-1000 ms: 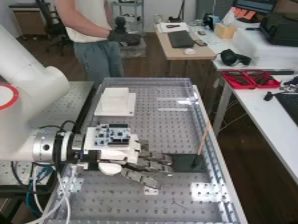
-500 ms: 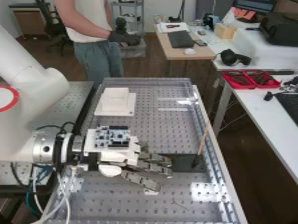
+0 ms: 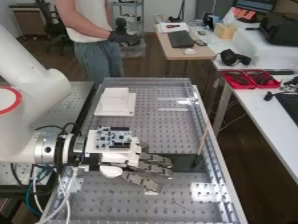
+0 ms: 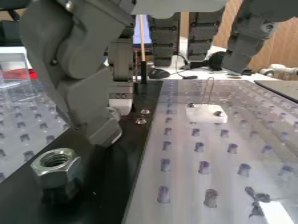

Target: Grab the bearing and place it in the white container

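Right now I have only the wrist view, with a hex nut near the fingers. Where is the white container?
Observer: In the high view, the white container sits on a flat white base, farther along the bench than the hand.
Operator: Anything mounted on the back of the hand?
Observer: Yes, a circuit board.
Operator: And which side does the arm come in from?
Observer: The arm comes in from the high view's left.
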Robot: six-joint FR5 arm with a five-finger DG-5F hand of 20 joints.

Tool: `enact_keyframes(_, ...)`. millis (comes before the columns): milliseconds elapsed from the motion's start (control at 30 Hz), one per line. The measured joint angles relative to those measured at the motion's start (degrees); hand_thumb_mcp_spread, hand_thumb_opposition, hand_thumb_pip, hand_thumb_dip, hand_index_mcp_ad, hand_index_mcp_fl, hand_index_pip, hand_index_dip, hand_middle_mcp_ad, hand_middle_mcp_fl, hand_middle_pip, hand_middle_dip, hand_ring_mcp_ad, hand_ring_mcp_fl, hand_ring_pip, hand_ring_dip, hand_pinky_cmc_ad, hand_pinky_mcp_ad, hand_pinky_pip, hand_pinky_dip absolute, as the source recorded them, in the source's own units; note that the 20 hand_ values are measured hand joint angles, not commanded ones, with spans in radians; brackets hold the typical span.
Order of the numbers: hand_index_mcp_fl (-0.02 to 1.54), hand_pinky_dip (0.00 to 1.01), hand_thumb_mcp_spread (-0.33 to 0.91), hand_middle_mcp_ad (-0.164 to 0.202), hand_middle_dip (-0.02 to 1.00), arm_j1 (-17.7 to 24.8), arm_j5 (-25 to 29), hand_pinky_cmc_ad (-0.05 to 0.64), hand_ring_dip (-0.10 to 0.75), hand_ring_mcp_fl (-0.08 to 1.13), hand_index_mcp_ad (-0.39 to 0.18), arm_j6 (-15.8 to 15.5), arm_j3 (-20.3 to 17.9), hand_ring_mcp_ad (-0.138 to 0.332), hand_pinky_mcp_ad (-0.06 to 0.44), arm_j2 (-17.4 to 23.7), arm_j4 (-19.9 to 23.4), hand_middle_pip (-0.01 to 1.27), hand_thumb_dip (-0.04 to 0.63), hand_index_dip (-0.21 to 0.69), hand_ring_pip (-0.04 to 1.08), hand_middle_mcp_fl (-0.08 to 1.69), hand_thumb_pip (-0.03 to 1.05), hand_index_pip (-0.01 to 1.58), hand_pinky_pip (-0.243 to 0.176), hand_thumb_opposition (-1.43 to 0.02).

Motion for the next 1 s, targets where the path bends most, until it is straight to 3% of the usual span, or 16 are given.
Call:
enact_keyframes(900, 0.13, 0.18, 0.44, 0.082, 0.16, 0.1, -0.4, 0.398, 0.073, 0.00, -0.152, 0.2, 0.0, 0.164, 0.293, -0.1, 0.5, 0.13, 0.305, 0.140, 0.08, 0.02, 0.63, 1.45, -0.105, -0.90)
enact_keyframes(1000, 0.13, 0.18, 0.45, 0.079, 0.16, 0.0, -0.5, 0.394, 0.073, 0.00, -0.152, 0.0, 0.1, 0.145, 0.297, -0.1, 0.4, 0.13, 0.309, 0.140, 0.08, 0.02, 0.63, 1.45, -0.105, -0.90)
